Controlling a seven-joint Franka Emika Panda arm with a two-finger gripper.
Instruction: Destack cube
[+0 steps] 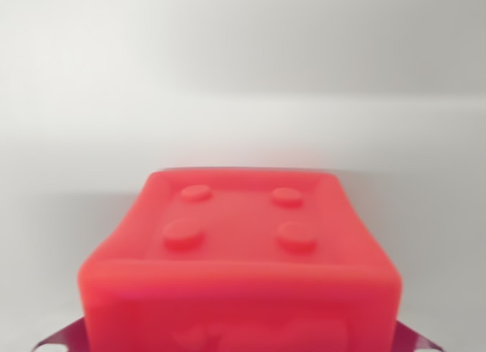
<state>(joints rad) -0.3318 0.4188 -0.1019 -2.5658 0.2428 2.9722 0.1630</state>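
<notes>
Up close, a red cube (239, 253) with four studs fills the wrist view, claw barely seen, its grip impossible to tell; a misjudged descent could topple it.

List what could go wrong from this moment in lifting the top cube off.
1. The red plastic cube with four round studs fills the lower wrist view and is blurred, so alignment is hard to judge; a grasp could land off-centre.
2. Only the tips of the gripper fingers show in the picture, so their state cannot be checked.
3. The object beneath the cube does not show; if the two grip each other, it may lift too or shift.
</notes>
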